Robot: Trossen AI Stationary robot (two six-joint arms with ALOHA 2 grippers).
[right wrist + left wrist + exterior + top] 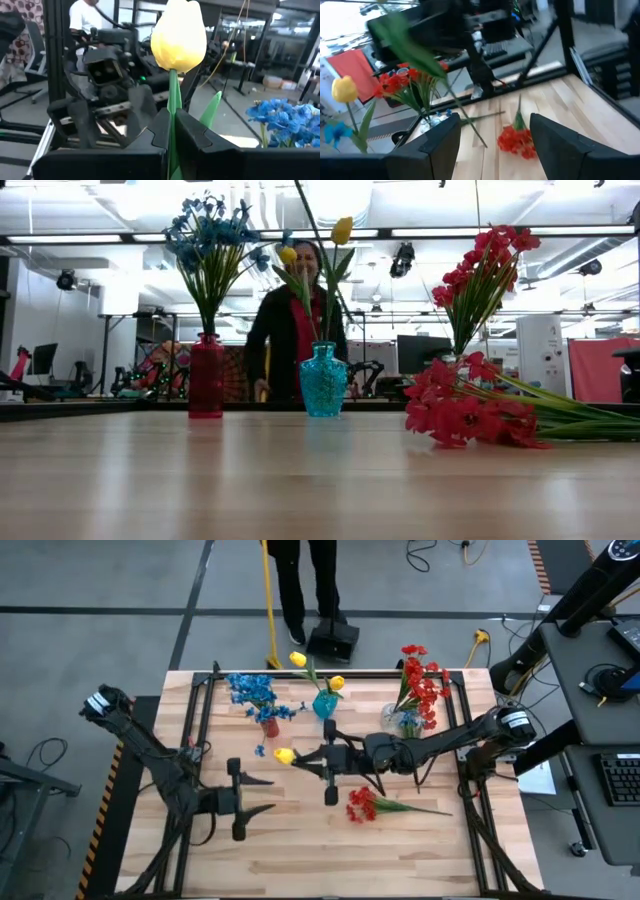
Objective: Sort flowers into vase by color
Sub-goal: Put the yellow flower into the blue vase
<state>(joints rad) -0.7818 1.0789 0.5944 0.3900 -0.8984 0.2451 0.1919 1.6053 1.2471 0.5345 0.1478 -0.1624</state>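
My right gripper hovers over the table's middle, shut on a yellow tulip. My left gripper waits open near the table's left side, touching nothing. A red vase holds blue sprays. A teal vase holds two yellow tulips. A clear vase holds red sprays. One red spray lies flat on the table in front of the clear vase. My right gripper pinches the tulip's green stem between its two fingers, just below the yellow bloom. The fingers come level from the table's right, and the bloom sticks out past the fingertips toward the left. The tulip is lifted clear of the table.
The three vases stand in a row along the far part of the table. A person stands beyond the far edge. Black frame rails run along the table's left and right sides. Bare wood lies toward the near edge.
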